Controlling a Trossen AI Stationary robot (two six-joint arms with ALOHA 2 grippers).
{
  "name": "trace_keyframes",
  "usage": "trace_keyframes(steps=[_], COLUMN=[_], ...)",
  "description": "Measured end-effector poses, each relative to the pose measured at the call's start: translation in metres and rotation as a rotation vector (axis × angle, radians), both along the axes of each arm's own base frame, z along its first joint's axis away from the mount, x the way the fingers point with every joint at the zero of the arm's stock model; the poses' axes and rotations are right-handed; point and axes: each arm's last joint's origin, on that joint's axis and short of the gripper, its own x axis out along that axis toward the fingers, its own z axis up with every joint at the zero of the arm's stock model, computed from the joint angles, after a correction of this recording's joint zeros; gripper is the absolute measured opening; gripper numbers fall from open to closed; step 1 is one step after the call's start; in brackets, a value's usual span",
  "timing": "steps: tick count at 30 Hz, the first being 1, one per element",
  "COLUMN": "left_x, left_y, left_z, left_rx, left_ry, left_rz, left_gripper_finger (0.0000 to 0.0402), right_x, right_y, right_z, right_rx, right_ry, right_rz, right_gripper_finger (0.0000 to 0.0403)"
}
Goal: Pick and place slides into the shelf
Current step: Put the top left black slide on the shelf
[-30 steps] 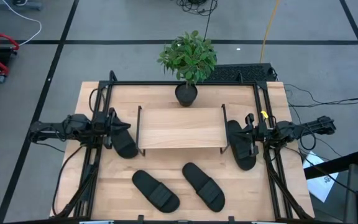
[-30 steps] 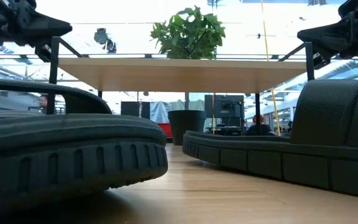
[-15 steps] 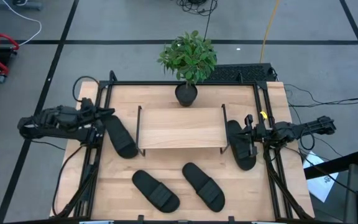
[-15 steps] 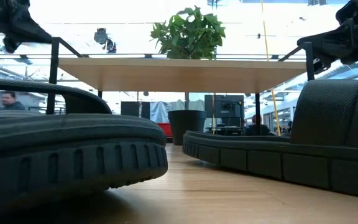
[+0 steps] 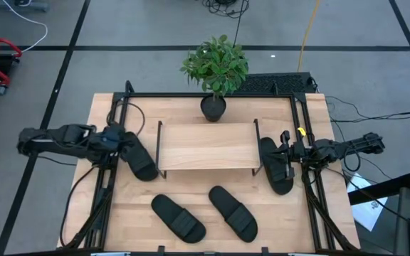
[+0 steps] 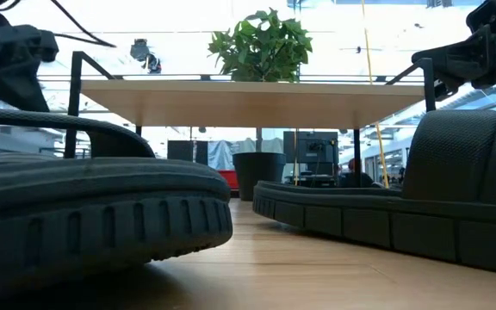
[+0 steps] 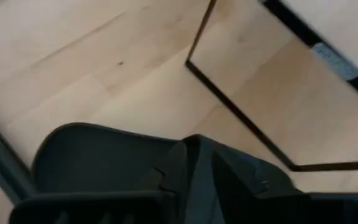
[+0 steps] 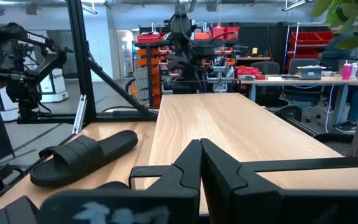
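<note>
- I see the shelf mid-table, nothing on its board, so no slide is shelved.
- Four slides: two out front, one at each shelf end.
- My left gripper hovers over the left slide; fingers slightly apart, nothing between them.
- My right gripper sits at the right slide; its fingers meet, empty.

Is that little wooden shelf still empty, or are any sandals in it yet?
Apparently empty. The shelf has nothing on its top board, and the low view shows only open space beneath it. All four slides lie on the table outside its frame.
</note>
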Motion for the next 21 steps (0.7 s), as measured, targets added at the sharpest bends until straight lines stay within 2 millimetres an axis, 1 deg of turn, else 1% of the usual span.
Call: trace_keyframes(steps=[3, 6, 10, 13, 17, 21], left_x=[0.006, 0.012, 0.018, 0.021, 0.023, 0.029], left_y=[0.0, -0.001, -0.004, -0.006, -0.006, -0.007], left_z=[-0.002, -0.002, -0.003, -0.005, -0.006, -0.007], left_rx=[-0.003, -0.039, -0.134, -0.173, -0.203, -0.189], left_ry=[0.028, 0.006, 0.024, 0.045, 0.062, 0.065], left_rz=[0.01, 0.049, 0.001, -0.002, 0.009, 0.003], left_gripper_finger=[0.0077, 0.0079, 0.0101, 0.0142, 0.0216, 0.0283], right_x=[0.0, 0.0, 0.0, 0.0, 0.0, 0.0], right_y=[0.0, 0.0, 0.0, 0.0, 0.0, 0.0], right_z=[0.0, 0.0, 0.0, 0.0, 0.0, 0.0], right_rx=[0.0, 0.0, 0.0, 0.0, 0.004, 0.01], right_ry=[0.0, 0.0, 0.0, 0.0, 0.0, 0.0], right_rz=[0.0, 0.0, 0.0, 0.0, 0.001, 0.001], right_gripper_finger=[0.0, 0.0, 0.0, 0.0, 0.0, 0.0])
